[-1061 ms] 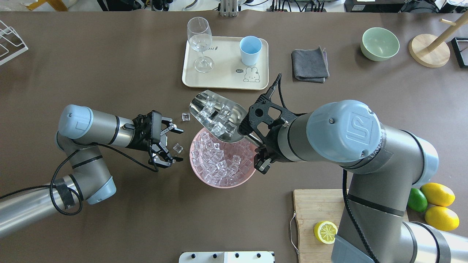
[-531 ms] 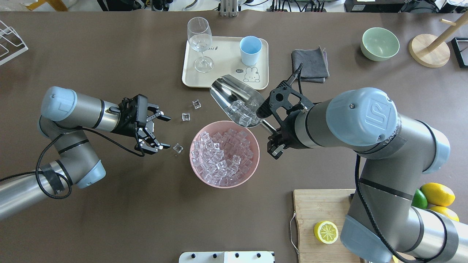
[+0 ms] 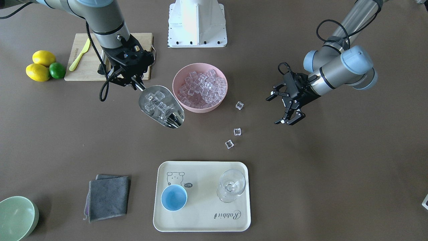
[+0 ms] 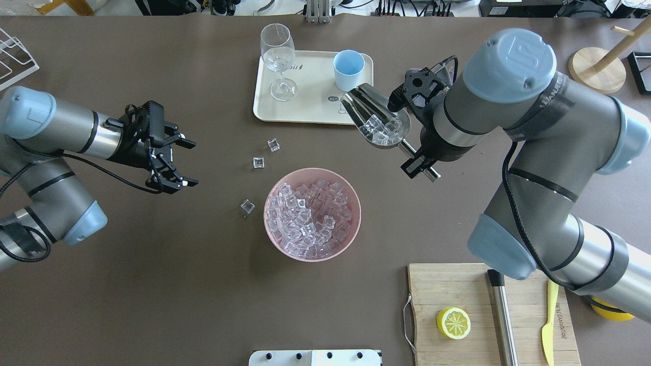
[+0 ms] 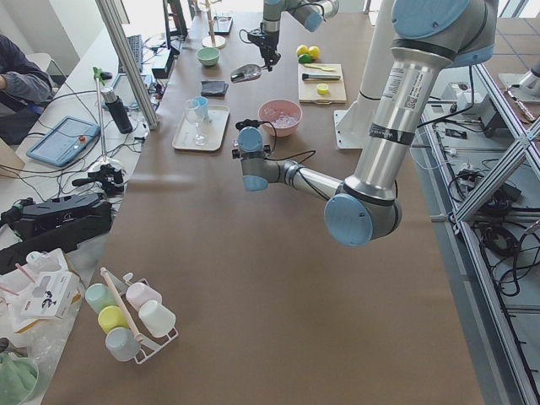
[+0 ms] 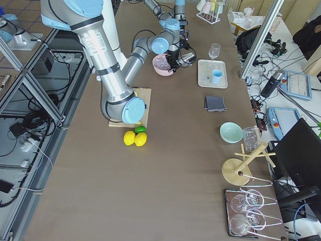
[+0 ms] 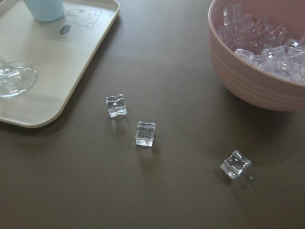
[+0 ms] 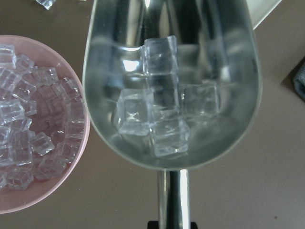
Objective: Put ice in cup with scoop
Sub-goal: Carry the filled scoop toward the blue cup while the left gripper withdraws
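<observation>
My right gripper (image 4: 414, 161) is shut on the handle of the steel scoop (image 4: 375, 118), held in the air between the pink bowl (image 4: 312, 171) and the tray (image 4: 310, 109). Several ice cubes (image 8: 162, 114) lie in the scoop's trough (image 8: 228, 71). The light-blue cup (image 4: 349, 68) stands empty on the tray, just beyond the scoop's lip; it also shows in the front view (image 3: 174, 198). The bowl holds many ice cubes (image 4: 310, 213). My left gripper (image 4: 190, 163) is open and empty, well left of the bowl.
Three loose ice cubes (image 7: 145, 133) lie on the table left of the bowl. A wine glass (image 4: 278, 56) stands on the tray. A grey cloth (image 3: 108, 196) and a green bowl (image 3: 16, 217) lie beyond. A cutting board (image 4: 457, 290) holds a lemon half, a steel cylinder and a knife.
My right arm has carried the loaded scoop from over the pink bowl toward the tray and cup. One more cube has dropped onto the table. My left arm has drawn back to the left, still open.
</observation>
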